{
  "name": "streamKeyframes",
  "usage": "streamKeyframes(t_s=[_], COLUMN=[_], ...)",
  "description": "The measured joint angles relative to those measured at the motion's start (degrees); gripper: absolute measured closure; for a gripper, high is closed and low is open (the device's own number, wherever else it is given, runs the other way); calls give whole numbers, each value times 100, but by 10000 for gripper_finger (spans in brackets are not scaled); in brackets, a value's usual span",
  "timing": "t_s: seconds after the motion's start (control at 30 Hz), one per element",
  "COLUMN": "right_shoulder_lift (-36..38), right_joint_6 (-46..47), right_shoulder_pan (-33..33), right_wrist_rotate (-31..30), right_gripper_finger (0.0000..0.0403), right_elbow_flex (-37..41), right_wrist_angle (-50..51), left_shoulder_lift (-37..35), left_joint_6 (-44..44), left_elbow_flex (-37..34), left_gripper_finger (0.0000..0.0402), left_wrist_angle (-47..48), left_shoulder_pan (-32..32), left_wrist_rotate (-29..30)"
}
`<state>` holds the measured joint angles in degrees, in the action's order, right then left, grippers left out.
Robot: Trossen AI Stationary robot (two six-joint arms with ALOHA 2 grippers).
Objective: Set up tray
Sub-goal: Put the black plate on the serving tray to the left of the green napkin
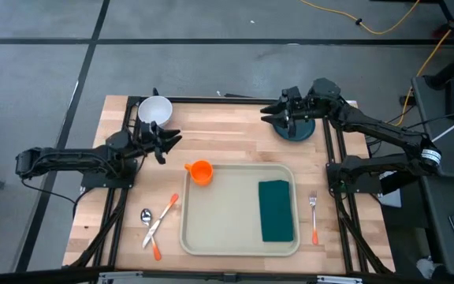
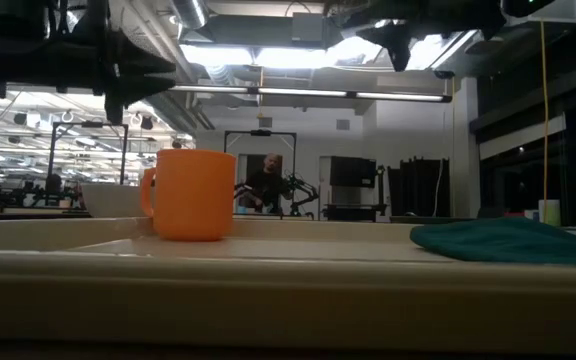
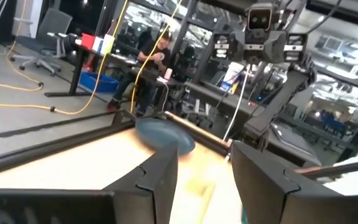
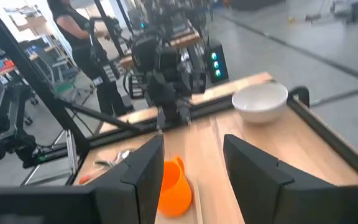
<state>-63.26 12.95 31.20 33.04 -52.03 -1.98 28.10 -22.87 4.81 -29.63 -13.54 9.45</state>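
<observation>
Mostly hidden: plate [image 1: 296, 128] under right pincer [image 1: 268, 117] | both pincers agape, empty | left pincer [image 1: 173, 140]

We are finding no text, label, brand, number or sign that we can read in any of the views; nothing on the counter or in the room behind it is showing legible writing

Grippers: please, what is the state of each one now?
Left gripper: open, holding nothing, near the white bowl.
Right gripper: open, holding nothing, above the teal plate.
</observation>
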Motion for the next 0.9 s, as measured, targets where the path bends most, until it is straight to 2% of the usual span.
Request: streamKeyframes(t_s=[0.5, 0.73, 0.9], right_shoulder_lift=[-2, -2, -2], right_joint_6=[-591, -495, -426], right_shoulder_pan=[0, 0, 0], right_wrist_rotate=[-42, -43, -42], right_gripper_finger=[231, 231, 231], right_elbow_flex=[-2, -2, -2], right_wrist_angle=[496, 492, 492], left_shoulder_lift=[-11, -619, -1294], left_joint_6=[139, 177, 267], left_elbow_flex=[-60, -19, -19], left_gripper_finger=[258, 258, 258], left_wrist_angle=[111, 160, 858], left_shoulder_pan=[0, -2, -2], left_wrist_rotate=[0, 30, 104])
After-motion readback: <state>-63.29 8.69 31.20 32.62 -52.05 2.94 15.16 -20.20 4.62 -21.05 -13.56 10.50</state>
